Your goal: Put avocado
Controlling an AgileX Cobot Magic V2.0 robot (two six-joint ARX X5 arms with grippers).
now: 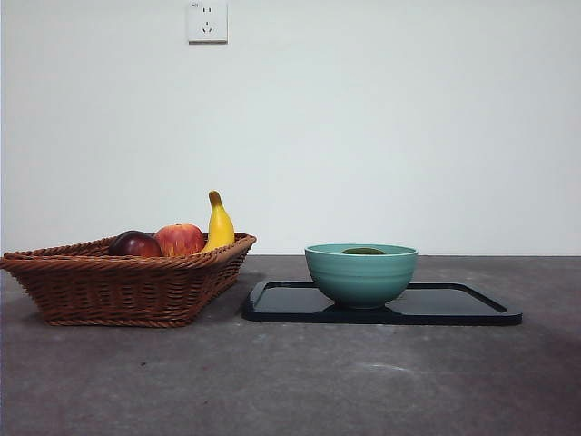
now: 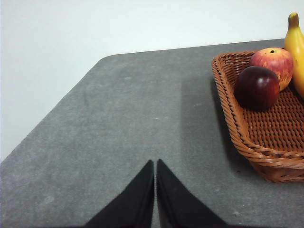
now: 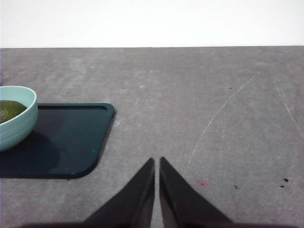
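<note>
**Avocado in bowl, both arms idle**

Grey table (image 1: 290, 381). Black flat tray (image 1: 463, 304) carries teal ceramic bowl (image 1: 360, 272); dark green avocado (image 1: 363, 251) inside, woven basket (image 1: 127, 282) at its 9 o'clock. Left gripper (image 2: 155, 164), right gripper (image 3: 156, 161): low over table, jaws pressed together, empty.

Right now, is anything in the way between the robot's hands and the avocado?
Only the bowl's own wall: the avocado lies inside the teal bowl on the black tray. Open table separates the shut right hand from it.
</note>
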